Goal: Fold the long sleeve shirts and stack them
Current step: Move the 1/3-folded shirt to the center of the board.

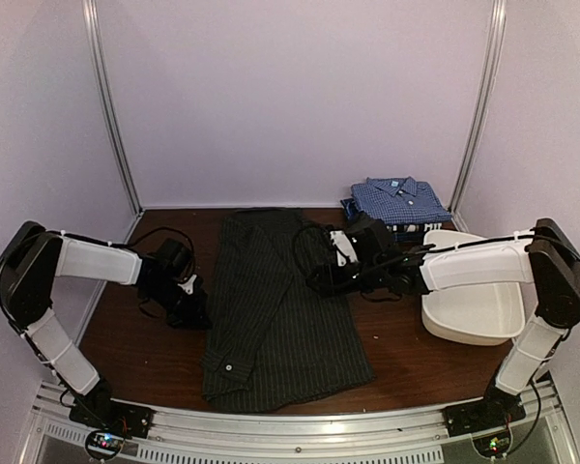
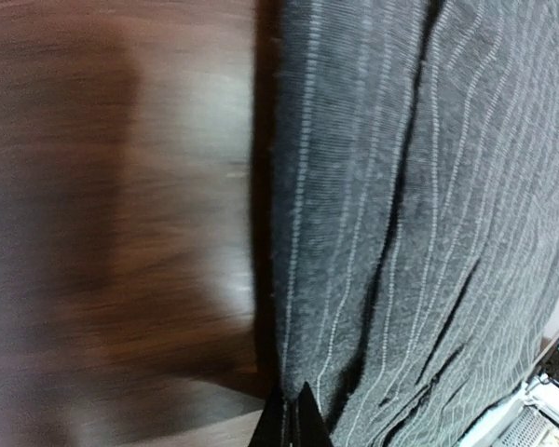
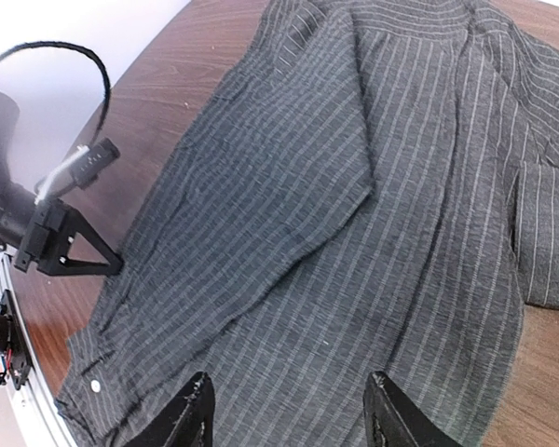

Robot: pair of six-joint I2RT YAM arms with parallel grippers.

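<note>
Two claws, one shirt in play. Nearest us, the dark charcoal pinstriped button-up shirt (image 1: 280,319) lies flat down the middle of the brown wooden counter (image 1: 126,353), with a white button (image 1: 230,367) showing at its near corner. One side is laid over the middle, so we read it as part-folded into a long panel.

Just beyond, the left claw (image 1: 191,307) sits low at the shirt's left edge with its tips pressed together. The wrist view puts them right on the cloth border, but we cannot tell whether fabric is caught between them. It looks placed to pin or lift that side.

Across the shirt, the right claw (image 1: 321,275) hangs over the right edge, fingers apart with nothing between them. We judge it is lined up for the matching grab.

Further right rests the white oblong plastic tub (image 1: 469,333), clear of the cloth. At the far right corner, the blue checked shirt (image 1: 398,198) sits folded on the navy shirt (image 1: 411,228). That is the stack this one should join.
</note>
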